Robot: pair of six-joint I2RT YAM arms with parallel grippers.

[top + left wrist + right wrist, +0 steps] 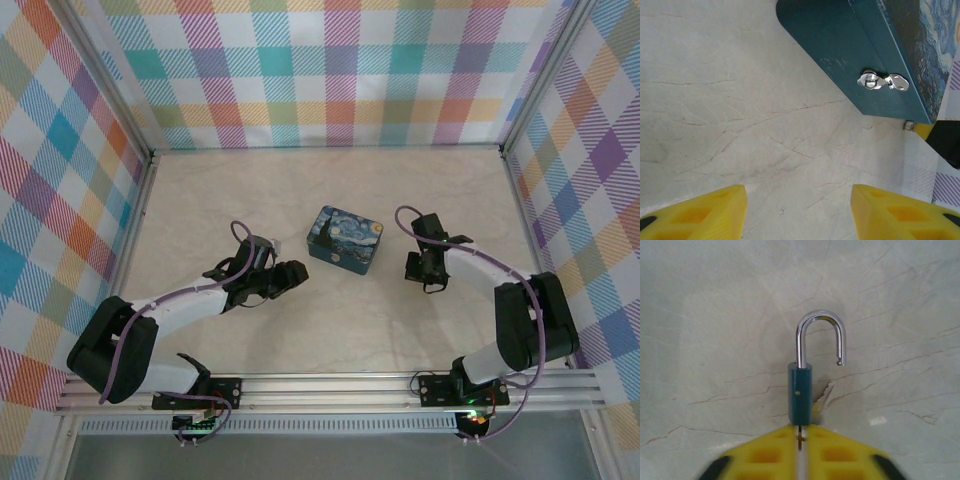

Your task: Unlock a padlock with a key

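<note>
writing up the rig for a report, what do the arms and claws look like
The left arm and right arm have pale grey links, bulky black joints and a thin purple cable looping along the outside. Their bases bolt to a silver aluminium rail. The left claw and right claw each have two chunky yellow fingers with recessed pockets and black edges.

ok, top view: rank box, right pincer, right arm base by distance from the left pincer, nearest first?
1. box, just up-right of the left pincer.
2. right pincer, beyond the box, at the key in the padlock.
3. right arm base, near right edge.
</note>
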